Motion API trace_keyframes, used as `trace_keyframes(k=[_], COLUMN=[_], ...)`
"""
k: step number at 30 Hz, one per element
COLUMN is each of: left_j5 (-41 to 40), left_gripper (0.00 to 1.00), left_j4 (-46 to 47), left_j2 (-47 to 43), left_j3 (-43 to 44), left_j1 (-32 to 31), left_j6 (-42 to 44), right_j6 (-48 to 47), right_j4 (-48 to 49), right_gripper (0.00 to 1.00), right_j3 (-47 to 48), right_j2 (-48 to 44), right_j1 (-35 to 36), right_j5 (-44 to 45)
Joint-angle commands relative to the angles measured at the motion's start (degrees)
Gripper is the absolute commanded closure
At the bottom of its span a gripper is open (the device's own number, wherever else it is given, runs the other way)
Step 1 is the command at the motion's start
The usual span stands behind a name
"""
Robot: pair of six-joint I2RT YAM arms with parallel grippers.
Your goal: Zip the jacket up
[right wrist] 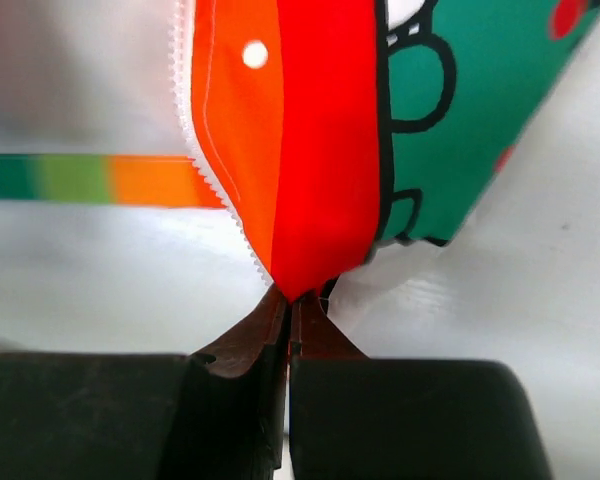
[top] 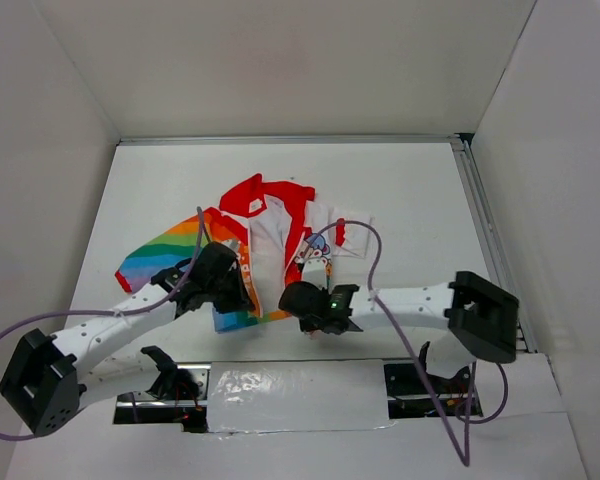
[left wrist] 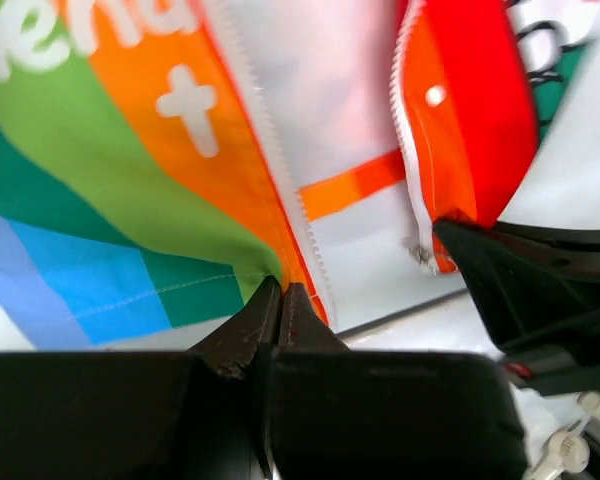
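Thin colourful fabric with a cartoon animal print makes up the front of the jacket, which lies flat and unzipped on the white table at the centre of the top view. Its red collar points toward the top of the frame, and a rainbow-striped sleeve stretches out to the left. The left wrist view shows green, blue and orange panels with white lettering. White zipper teeth run down each front edge, and the two edges lie apart, with pale lining crossed by an orange band between them. At the lower middle of the top view both arms meet the hem. The left gripper has its jaws closed on the bottom edge of the orange strip, just beside the teeth. The right gripper has its jaws pressed together on the pointed red-and-orange lower corner of the other front panel, next to a green print outlined in black.
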Motion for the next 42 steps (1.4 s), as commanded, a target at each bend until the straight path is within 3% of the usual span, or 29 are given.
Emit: trace_keyframes(k=[1,5,13,16,18,23,29,31,32,35,36,42], left_j5=[2.0,4.1,9.8,11.1,10.2,5.8,19.3,20.2,20.0,18.3,17.8,14.1], left_gripper=[1.00,1.00,1.00,1.00,1.00,1.00,1.00,0.69,0.63,0.13,0.01,0.01], left_j4=[2.9,9.5,23.8,30.6,31.6,20.0,12.9,8.5,6.5,-1.1,-2.7,-7.2], left_j2=[-4.0,-8.9,-16.2,-18.5,-18.6,-15.3,-16.4,-18.2,-19.6,-20.9,-20.6,-9.7], left_j3=[3.6,4.5,0.8,-2.2,-3.1,-2.8,-11.5,-12.3,-12.0,-10.2,-8.8,-4.6], left_j1=[-0.5,-0.7,-0.9,-0.9,-0.9,-0.9,-1.2,-1.5,-1.6,-1.7,-1.7,-2.8], left_j6=[4.7,9.0,12.1,13.3,15.0,11.5,4.7,3.1,2.8,2.9,2.8,-2.8], right_j6=[-3.4,-8.1,-8.5,-6.7,-5.7,-4.3,-3.5,-3.3,-3.4,-4.0,-4.1,-4.6], right_j4=[3.9,17.7,36.2,32.4,23.2,12.7,9.7,10.7,10.8,11.6,11.6,11.6], right_gripper=[1.00,1.00,1.00,1.00,1.00,1.00,1.00,1.00,1.00,1.00,1.00,1.00], right_j3=[-2.3,-7.1,-10.7,-7.5,-3.7,-5.2,-7.8,-8.2,-8.2,-8.6,-8.8,-9.5], right_j2=[-12.1,-23.6,-30.5,-29.3,-27.3,-25.3,-19.1,-17.4,-16.9,-16.2,-16.0,-15.8], right_j1=[-1.3,-7.3,-16.6,-20.3,-20.7,-21.5,-21.7,-21.5,-21.5,-21.4,-21.3,-20.8], right_j5=[0.1,-10.6,-25.9,-31.0,-28.4,-23.2,-20.7,-20.2,-20.1,-19.4,-19.2,-18.4])
